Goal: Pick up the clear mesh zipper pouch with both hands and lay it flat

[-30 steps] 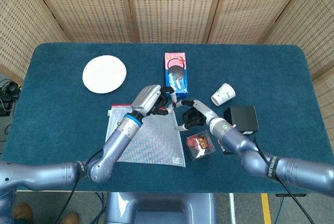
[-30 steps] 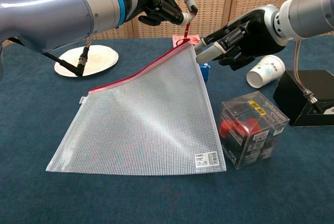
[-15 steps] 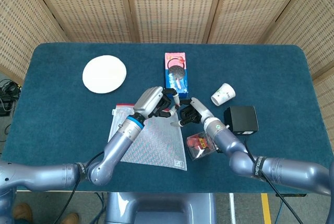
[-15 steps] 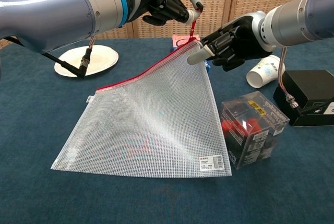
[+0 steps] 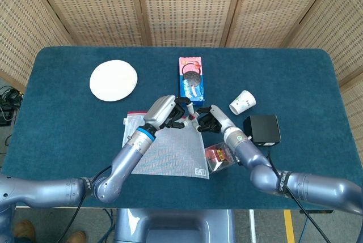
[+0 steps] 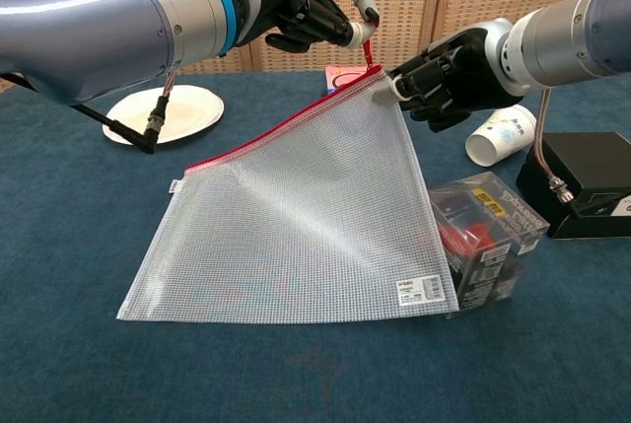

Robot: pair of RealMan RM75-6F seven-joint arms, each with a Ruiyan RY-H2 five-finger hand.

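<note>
The clear mesh zipper pouch [image 6: 296, 216] with a red zipper edge hangs tilted. Its top right corner is lifted and its bottom edge rests on the blue table [image 6: 59, 246]. My left hand [image 6: 311, 4] is above that corner and pinches the red zipper pull [image 6: 368, 48]. My right hand [image 6: 444, 73] is just right of the corner, with its fingers closed on the mesh there. In the head view the pouch [image 5: 164, 155] lies at the front centre, and the left hand [image 5: 167, 113] and right hand [image 5: 209, 121] meet at its far corner.
A clear plastic box [image 6: 488, 241] with red contents sits partly behind the pouch's lower right corner. A black box [image 6: 582, 181] and a paper cup [image 6: 503, 134] stand to the right. A white plate [image 6: 168, 112] lies at the far left, and a cookie box [image 5: 191, 79] lies beyond the hands.
The pouch has shifted right, so its lower right corner now overlaps the clear box. My right hand has closed its fingers on the raised corner. The left hand still holds the zipper pull.
</note>
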